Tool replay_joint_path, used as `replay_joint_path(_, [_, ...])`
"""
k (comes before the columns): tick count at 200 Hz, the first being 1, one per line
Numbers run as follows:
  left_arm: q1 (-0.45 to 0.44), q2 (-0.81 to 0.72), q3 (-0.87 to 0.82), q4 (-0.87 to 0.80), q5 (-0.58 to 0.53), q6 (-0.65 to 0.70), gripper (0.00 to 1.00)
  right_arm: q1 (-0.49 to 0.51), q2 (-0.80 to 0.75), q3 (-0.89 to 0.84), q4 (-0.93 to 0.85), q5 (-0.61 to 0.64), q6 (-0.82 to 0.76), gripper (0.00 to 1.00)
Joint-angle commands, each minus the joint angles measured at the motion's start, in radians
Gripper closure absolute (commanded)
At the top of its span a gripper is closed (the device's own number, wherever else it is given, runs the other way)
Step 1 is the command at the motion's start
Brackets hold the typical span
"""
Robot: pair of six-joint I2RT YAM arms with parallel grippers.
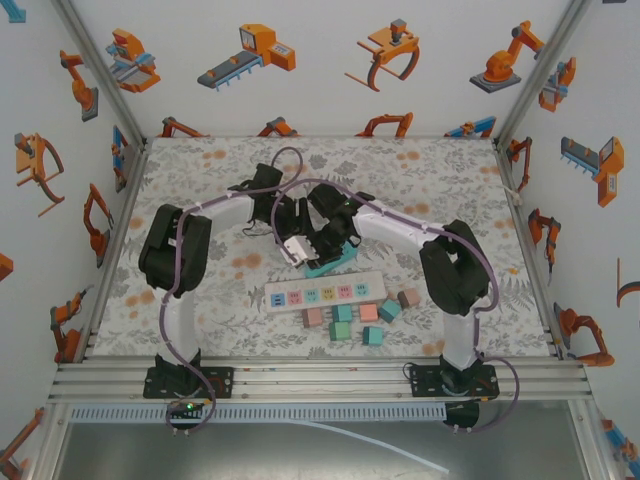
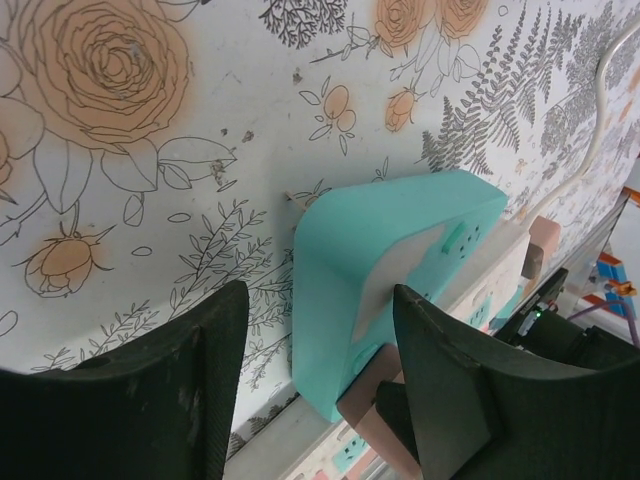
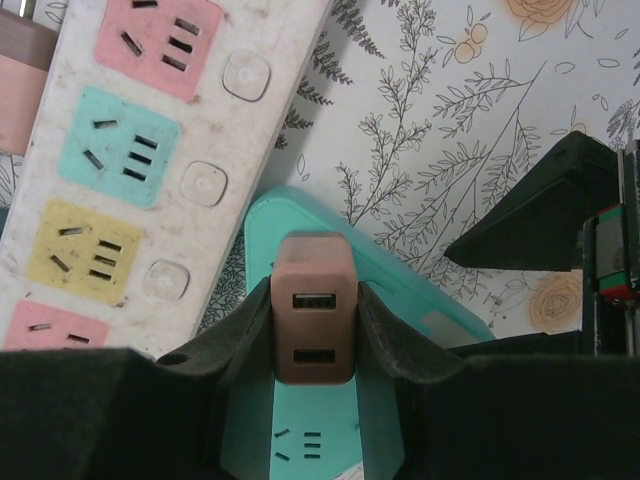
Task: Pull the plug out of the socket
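Your right gripper (image 3: 314, 318) clamped the brown boxy plastic plug (image 3: 312, 295), seated in the teal plastic socket block (image 2: 400, 240) at the centre of the floral table (image 1: 450, 180). Your left gripper (image 2: 318, 300) straddled the block, jaws apart, apparently to brace it.

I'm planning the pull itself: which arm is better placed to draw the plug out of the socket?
Right. The right gripper is shut on the brown plug, which sits in the teal socket. The left gripper straddles the socket body, jaws open, suited to bracing it.
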Motion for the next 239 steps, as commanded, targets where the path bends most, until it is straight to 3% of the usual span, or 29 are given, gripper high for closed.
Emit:
replay_joint_path(1, [-0.017,0.008,0.033,-0.044,-0.010,0.042,0.47,-0.009,0.010,0.056,-0.002,-0.037,-0.017,0.80])
replay_joint_path(38, [-0.020,0.042,0.063,-0.093,-0.040,0.071,0.55,-0.011,0.022,0.074,0.004,-0.047,-0.017,0.80])
replay_joint_path(67, [-0.033,0.065,0.087,-0.158,-0.132,0.136,0.60,-0.011,0.020,0.079,0.008,-0.035,-0.008,0.80])
replay_joint_path(239, [-0.063,0.167,0.105,-0.231,-0.399,0.294,0.66,-0.014,-0.097,0.039,0.195,-0.025,0.180,0.87])
